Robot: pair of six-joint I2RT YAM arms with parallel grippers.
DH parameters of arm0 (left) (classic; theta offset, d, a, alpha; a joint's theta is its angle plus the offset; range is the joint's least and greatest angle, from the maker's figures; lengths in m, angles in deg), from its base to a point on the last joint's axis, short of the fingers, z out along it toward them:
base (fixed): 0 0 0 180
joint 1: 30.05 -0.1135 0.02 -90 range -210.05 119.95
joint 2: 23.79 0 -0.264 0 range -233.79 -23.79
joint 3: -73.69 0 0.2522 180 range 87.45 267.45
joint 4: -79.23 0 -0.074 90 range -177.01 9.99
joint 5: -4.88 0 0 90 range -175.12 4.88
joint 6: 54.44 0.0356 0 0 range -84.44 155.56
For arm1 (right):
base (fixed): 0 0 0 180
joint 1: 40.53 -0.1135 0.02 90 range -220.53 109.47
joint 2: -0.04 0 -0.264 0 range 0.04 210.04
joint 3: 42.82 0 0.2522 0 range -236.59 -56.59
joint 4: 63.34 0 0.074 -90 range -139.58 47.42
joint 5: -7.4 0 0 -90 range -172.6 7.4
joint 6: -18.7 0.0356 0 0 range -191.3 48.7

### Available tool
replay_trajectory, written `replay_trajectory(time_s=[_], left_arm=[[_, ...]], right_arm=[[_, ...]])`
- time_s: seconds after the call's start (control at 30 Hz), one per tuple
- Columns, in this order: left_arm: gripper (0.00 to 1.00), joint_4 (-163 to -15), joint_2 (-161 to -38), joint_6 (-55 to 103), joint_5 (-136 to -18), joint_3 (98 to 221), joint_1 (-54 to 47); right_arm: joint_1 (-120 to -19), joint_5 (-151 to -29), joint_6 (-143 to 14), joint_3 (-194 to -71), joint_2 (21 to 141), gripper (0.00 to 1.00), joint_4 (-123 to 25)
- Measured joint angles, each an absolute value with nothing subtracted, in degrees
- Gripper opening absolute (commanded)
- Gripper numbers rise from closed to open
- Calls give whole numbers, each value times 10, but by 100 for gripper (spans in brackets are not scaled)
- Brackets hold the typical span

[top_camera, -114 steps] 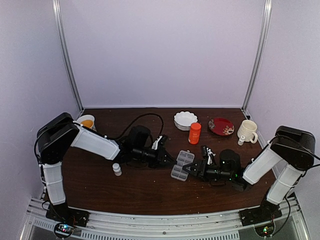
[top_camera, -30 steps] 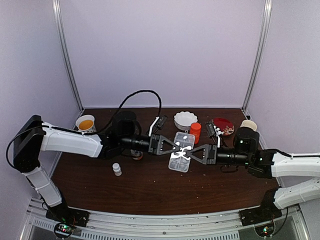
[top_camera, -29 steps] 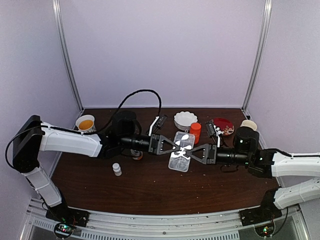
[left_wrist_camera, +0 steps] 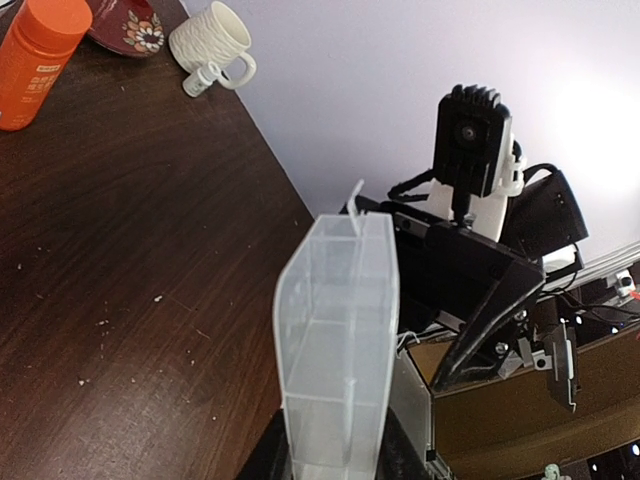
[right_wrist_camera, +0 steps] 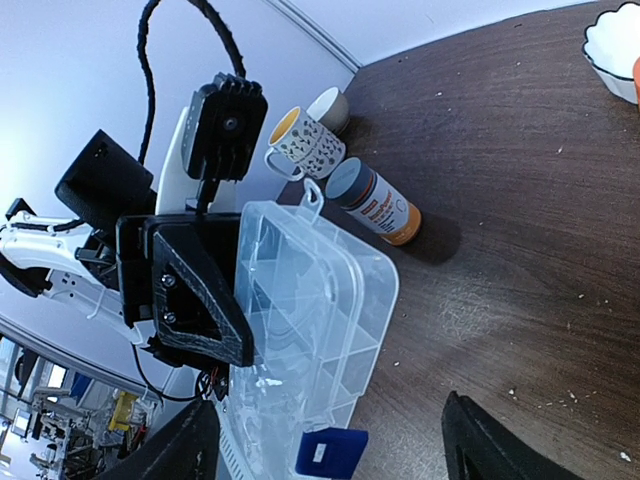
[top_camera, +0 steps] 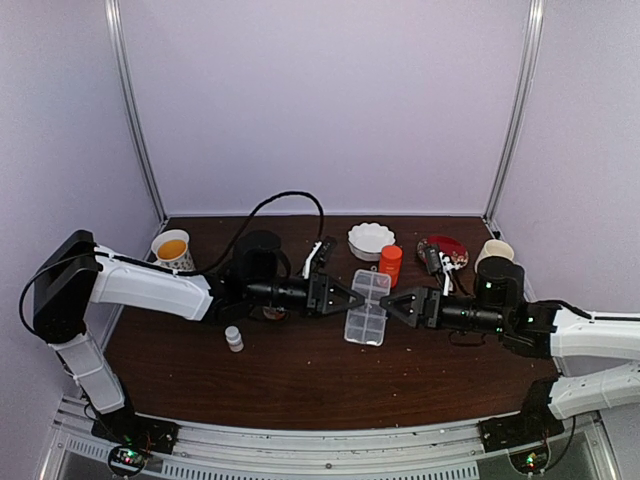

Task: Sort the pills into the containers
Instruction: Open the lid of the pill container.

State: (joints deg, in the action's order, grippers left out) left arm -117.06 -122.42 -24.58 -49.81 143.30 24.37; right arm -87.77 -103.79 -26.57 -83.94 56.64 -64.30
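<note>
Pill box [top_camera: 368,318] held near the bench's middle.
I saw my left jaws clamped on its edge; my right jaws stood wide apart beside it.

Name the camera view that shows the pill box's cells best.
Right wrist: the pill box lies broadside to that camera, so its dividers show clearly through the plastic. The left wrist view sees it edge-on, mostly one narrow end. The top external view shows it whole but small, with the cells barely resolved.
</note>
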Motion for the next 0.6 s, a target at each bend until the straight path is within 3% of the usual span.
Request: replay_trajectory(time_s=[0.13, 0.4, 0.6], left_arm=[[5, -1188, -1225, -260, -480, 1433, 243], [6, -1170, -1225, -262, -475, 1440, 243], [5, -1139, -1225, -248, -482, 1457, 243]], right_arm=[[-877, -1059, -265, -839, 566, 78, -645], [-877, -1098, -255, -840, 562, 52, -658], [-876, -1098, -250, -839, 543, 45, -643]])
